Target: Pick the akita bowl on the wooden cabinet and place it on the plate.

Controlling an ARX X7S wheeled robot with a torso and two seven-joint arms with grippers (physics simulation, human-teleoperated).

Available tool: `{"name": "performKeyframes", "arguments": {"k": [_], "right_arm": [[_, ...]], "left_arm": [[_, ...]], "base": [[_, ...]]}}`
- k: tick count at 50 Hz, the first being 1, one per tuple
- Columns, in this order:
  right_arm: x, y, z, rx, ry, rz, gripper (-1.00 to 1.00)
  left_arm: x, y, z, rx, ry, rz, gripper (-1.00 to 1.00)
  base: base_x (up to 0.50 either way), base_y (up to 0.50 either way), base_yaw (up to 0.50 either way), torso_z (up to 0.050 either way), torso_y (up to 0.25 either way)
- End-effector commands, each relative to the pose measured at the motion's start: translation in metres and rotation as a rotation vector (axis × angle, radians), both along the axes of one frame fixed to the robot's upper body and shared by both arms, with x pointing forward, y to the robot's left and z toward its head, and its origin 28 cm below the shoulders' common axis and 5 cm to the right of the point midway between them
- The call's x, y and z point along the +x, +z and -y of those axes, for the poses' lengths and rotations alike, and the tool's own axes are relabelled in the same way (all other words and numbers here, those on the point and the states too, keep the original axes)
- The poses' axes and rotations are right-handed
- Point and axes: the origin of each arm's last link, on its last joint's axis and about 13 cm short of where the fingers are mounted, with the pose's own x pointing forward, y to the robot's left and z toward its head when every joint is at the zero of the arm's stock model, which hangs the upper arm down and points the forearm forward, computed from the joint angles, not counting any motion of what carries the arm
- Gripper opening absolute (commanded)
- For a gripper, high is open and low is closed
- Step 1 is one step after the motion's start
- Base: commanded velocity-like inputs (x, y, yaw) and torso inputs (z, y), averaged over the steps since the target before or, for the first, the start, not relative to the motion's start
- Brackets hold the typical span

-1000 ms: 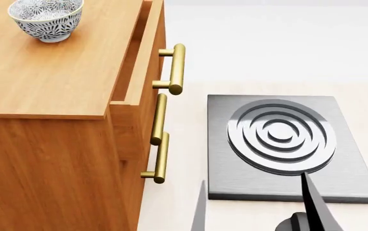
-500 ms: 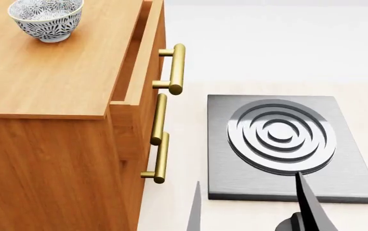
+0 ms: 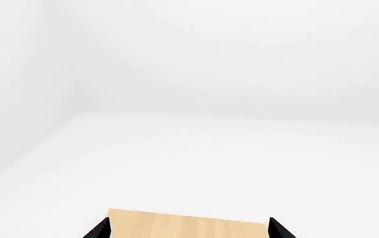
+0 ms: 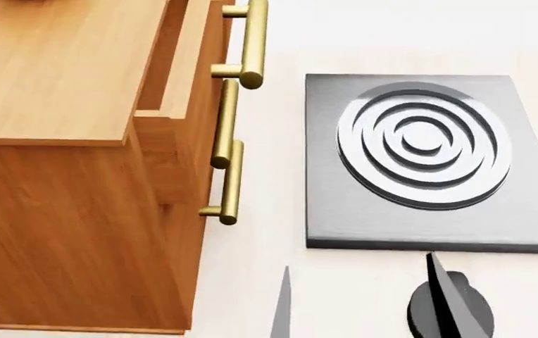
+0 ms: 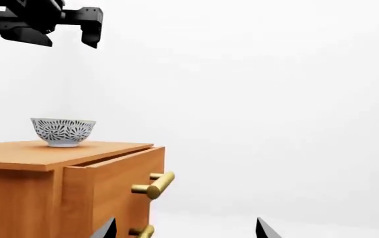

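Observation:
The akita bowl (image 5: 63,131), white with a dense dark pattern, stands upright on the flat top of the wooden cabinet (image 4: 53,77), near its far end. It is out of the head view. My left gripper (image 5: 62,34) hangs high above the bowl, clear of it; its fingertips (image 3: 98,229) are wide apart and hold nothing. My right gripper (image 4: 363,296) is low in front of the cabinet's drawer side, open and empty, with both fingertips (image 5: 266,229) showing. The plate is out of view.
A grey stove (image 4: 363,211) with a ringed burner (image 4: 424,144) lies on the pale floor right of the cabinet. The top drawer (image 4: 179,63) is pulled slightly out, and brass bar handles (image 4: 227,176) stick out toward the stove. A pale wooden surface (image 3: 186,225) shows below the left gripper.
The head view has swung downward: the bowl has left its top edge and the stove sits higher in frame. The right gripper's fingers stay at the lower edge, still apart.

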Motion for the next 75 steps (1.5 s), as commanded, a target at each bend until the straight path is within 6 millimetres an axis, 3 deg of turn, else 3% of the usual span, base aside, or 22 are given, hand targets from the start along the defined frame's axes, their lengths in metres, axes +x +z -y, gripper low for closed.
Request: {"name": "performKeyframes", "arguments": {"k": [1, 13, 29, 40, 50, 58, 62, 75], "right_arm": [[0.000, 0.000, 0.000, -0.002, 0.001, 0.000, 1.00], [0.000, -0.001, -0.001, -0.003, 0.006, -0.005, 1.00], [0.001, -0.002, -0.002, -0.005, 0.007, -0.008, 1.00], [0.000, -0.003, -0.002, -0.007, 0.010, -0.008, 1.00], [0.000, -0.003, -0.002, -0.005, 0.012, -0.009, 1.00], [0.001, -0.003, -0.003, -0.004, 0.015, -0.013, 1.00], [0.001, -0.004, -0.003, -0.005, 0.013, -0.014, 1.00], [0.001, -0.004, -0.002, -0.006, 0.011, -0.012, 1.00]], "left_arm": [[-0.003, 0.004, -0.002, -0.010, 0.002, 0.008, 1.00], [-0.015, 0.016, -0.010, -0.040, 0.007, 0.023, 1.00], [-0.021, 0.011, -0.032, -0.083, 0.197, -0.113, 1.00], [-0.026, 0.006, -0.040, 0.017, 0.326, -0.205, 1.00], [-0.026, -0.001, -0.045, -0.075, 0.264, -0.279, 1.00], [-0.027, -0.005, -0.045, -0.008, 0.276, -0.340, 1.00], [-0.028, -0.007, -0.043, -0.086, 0.173, -0.375, 1.00], [-0.025, -0.014, -0.043, -0.144, 0.128, -0.429, 1.00]], "base": [[0.00, 0.00, 0.00, 0.000, -0.250], [0.00, 0.00, 0.00, 0.000, -0.104], [0.00, 0.00, 0.00, 0.000, 0.000], [0.00, 0.00, 0.00, 0.000, 0.000], [0.00, 0.00, 0.00, 0.000, 0.000], [0.00, 0.00, 0.00, 0.000, 0.000], [0.00, 0.00, 0.00, 0.000, 0.000], [0.00, 0.00, 0.00, 0.000, 0.000]]}}
